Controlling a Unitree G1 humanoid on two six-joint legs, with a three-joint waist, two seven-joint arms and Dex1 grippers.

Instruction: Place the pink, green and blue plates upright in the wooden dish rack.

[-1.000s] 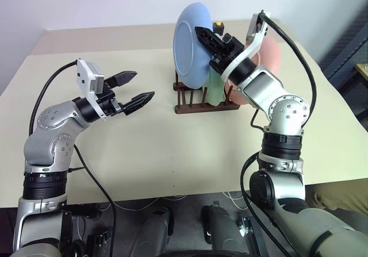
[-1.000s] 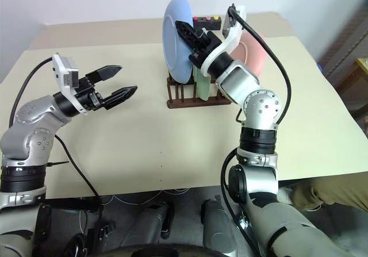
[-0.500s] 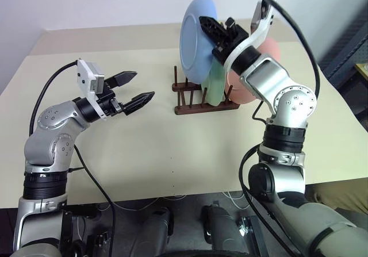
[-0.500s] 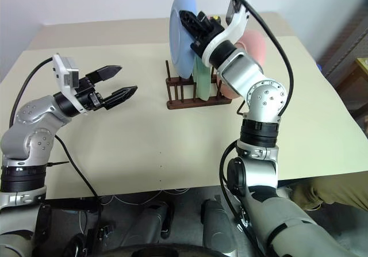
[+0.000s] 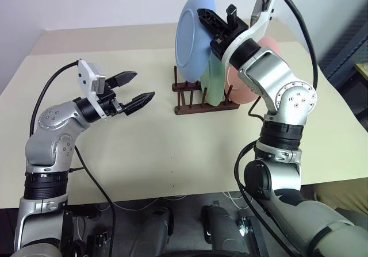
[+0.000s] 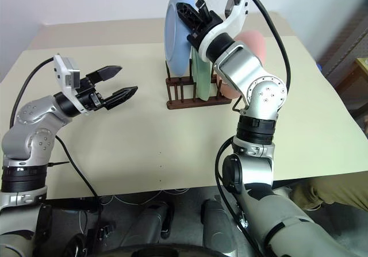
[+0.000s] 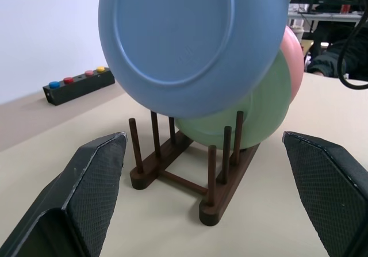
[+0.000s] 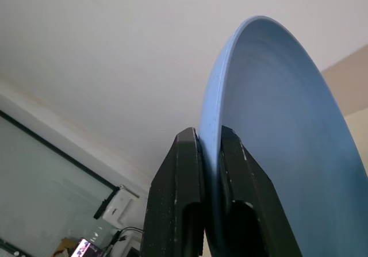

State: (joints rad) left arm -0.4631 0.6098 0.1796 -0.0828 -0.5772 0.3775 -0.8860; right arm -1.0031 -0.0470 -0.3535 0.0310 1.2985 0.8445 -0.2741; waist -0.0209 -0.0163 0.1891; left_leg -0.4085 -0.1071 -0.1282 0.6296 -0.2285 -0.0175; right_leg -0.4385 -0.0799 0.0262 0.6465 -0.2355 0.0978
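Observation:
The blue plate (image 5: 192,38) hangs on edge over the left end of the wooden dish rack (image 5: 198,108), its lower rim just above the first pegs. My right gripper (image 8: 210,142) is shut on the plate's upper rim, reaching in from above the rack. A green plate (image 5: 214,84) and a pink plate (image 5: 240,90) stand upright in the slots to the right of it. In the left wrist view the blue plate (image 7: 190,38) overlaps the green plate (image 7: 253,119). My left gripper (image 5: 142,84) hovers open and empty to the left of the rack, pointing at it.
The rack stands toward the back of a beige table (image 5: 172,148). A small black box with coloured buttons (image 7: 75,84) lies behind the rack near the wall. The table's right edge runs close past the pink plate.
My right gripper has risen a little and rolled, lifting the blue plate and tilting its top a little more to the right over the rack. The left arm has not moved.

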